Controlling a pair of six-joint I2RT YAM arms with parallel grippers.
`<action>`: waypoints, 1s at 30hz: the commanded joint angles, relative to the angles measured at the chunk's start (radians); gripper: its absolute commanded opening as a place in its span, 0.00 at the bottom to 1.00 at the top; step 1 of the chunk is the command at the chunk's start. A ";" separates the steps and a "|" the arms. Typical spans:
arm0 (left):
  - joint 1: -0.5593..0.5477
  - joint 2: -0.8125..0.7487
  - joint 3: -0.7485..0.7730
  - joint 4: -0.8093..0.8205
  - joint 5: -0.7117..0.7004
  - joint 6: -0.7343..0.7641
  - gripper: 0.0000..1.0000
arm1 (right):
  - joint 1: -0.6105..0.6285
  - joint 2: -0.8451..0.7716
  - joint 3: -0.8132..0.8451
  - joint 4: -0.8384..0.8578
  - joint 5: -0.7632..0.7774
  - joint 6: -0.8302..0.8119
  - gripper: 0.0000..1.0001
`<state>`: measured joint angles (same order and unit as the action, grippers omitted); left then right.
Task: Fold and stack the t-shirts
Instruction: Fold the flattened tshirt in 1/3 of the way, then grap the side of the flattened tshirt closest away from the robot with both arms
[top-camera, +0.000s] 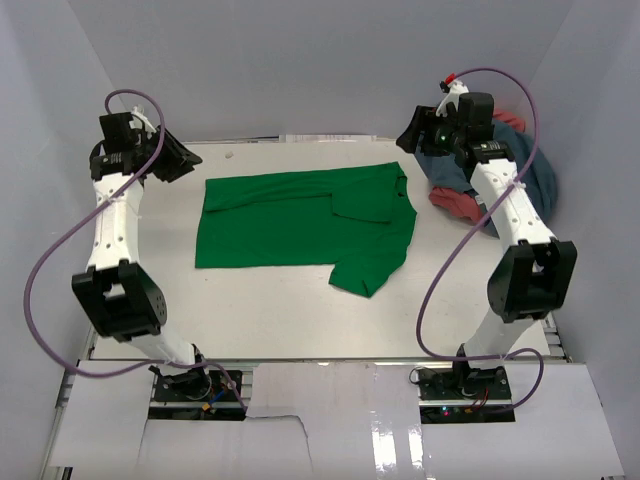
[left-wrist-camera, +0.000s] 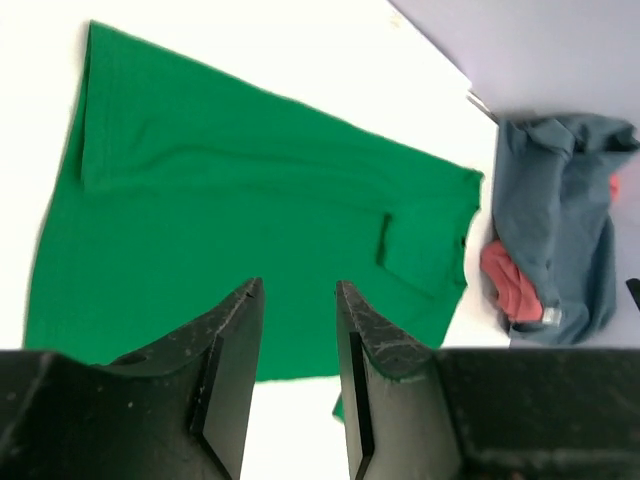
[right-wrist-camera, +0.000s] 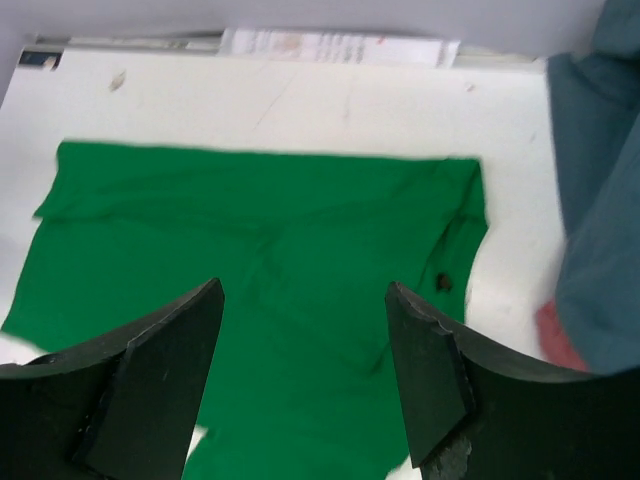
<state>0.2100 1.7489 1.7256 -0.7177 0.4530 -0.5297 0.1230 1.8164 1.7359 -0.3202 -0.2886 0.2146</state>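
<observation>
The green t-shirt (top-camera: 300, 220) lies flat in the middle of the white table, collar to the right and one sleeve (top-camera: 365, 275) sticking out toward the near side. A slate blue-grey t-shirt (top-camera: 535, 175) is heaped at the back right over a coral red one (top-camera: 462, 203). My left gripper (top-camera: 185, 160) hovers high off the green shirt's left end, open and empty (left-wrist-camera: 298, 285). My right gripper (top-camera: 410, 135) hangs above the collar end, open wide with nothing in it (right-wrist-camera: 303, 287). Both wrist views look down on the green shirt (left-wrist-camera: 250, 200) (right-wrist-camera: 270, 250).
Pale walls close in the table on the left, back and right. A printed sheet (right-wrist-camera: 330, 45) lies along the back edge. Purple cables (top-camera: 45, 270) loop out from both arms. The blue-grey heap (right-wrist-camera: 600, 200) sits close beside my right arm.
</observation>
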 joint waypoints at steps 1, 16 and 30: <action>0.009 -0.136 -0.200 -0.023 -0.056 0.048 0.45 | 0.050 -0.116 -0.200 -0.068 -0.014 -0.012 0.72; 0.095 -0.482 -0.845 0.125 -0.074 -0.006 0.57 | 0.427 -0.443 -0.774 -0.171 0.244 0.052 0.70; 0.180 -0.396 -0.994 0.267 0.046 -0.084 0.57 | 0.641 -0.312 -0.721 -0.227 0.509 0.057 0.59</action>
<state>0.3698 1.3586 0.7269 -0.5072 0.4629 -0.5999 0.7162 1.4734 0.9485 -0.5331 0.1272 0.2626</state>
